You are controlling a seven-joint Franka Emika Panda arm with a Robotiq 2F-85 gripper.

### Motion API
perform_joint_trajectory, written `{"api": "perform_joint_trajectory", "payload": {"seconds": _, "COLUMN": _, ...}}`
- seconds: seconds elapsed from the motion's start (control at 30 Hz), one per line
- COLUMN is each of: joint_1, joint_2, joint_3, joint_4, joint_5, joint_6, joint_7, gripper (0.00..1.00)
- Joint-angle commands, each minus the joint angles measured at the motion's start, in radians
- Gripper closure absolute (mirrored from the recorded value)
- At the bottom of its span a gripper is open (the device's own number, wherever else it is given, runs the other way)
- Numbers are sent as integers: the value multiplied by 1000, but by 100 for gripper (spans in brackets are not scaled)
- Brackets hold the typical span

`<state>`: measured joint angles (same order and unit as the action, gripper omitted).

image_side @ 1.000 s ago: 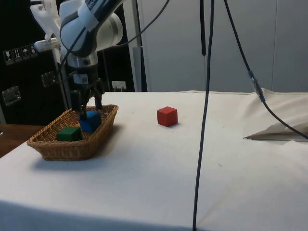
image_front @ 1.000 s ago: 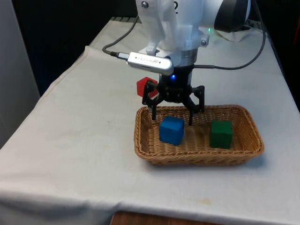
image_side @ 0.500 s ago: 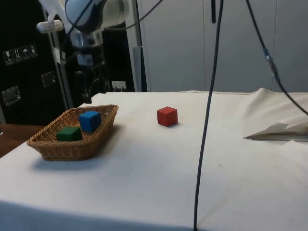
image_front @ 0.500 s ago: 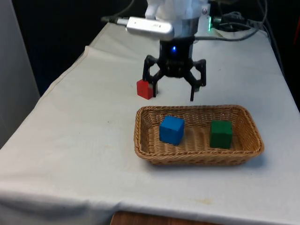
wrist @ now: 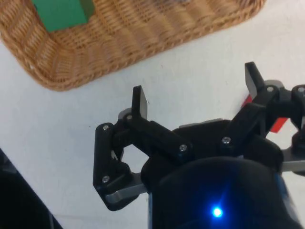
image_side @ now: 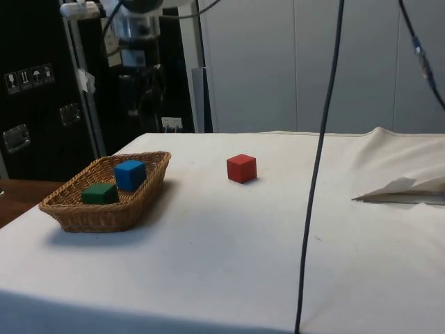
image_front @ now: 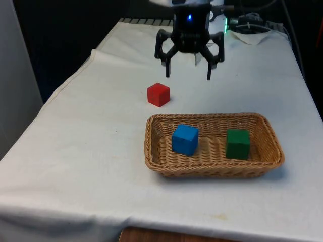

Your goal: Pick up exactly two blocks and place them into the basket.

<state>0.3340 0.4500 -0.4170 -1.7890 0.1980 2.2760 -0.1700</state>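
Three cubes and one oblong woven wicker basket (image_front: 263, 160) sit on the white cloth-covered table (image_front: 86, 151). Two cubes lie inside the basket, well apart: a blue cube (image_front: 184, 139) toward the front view's left and a green cube (image_front: 237, 144) toward its right. The small red cube (image_front: 158, 94) stands alone on bare cloth just beyond the basket's far rim, with open room all round it. The black two-finger gripper (image_front: 188, 73) hangs high above the basket's far rim, fingers spread wide and holding nothing, the red cube below it and a little to the front view's left.
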Motion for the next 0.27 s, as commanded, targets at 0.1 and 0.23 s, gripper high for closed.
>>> {"api": "perform_joint_trajectory", "payload": {"seconds": 0.1, "joint_1": 5, "joint_2": -59, "joint_3": -4, "joint_4": -42, "joint_5": -24, "joint_6": -4, "joint_7": -4, "gripper": 0}}
{"api": "perform_joint_trajectory", "payload": {"seconds": 0.23, "joint_1": 1, "joint_2": -86, "joint_3": 1, "joint_4": -63, "joint_5": -30, "joint_6": -3, "joint_7": -11, "gripper": 0}}
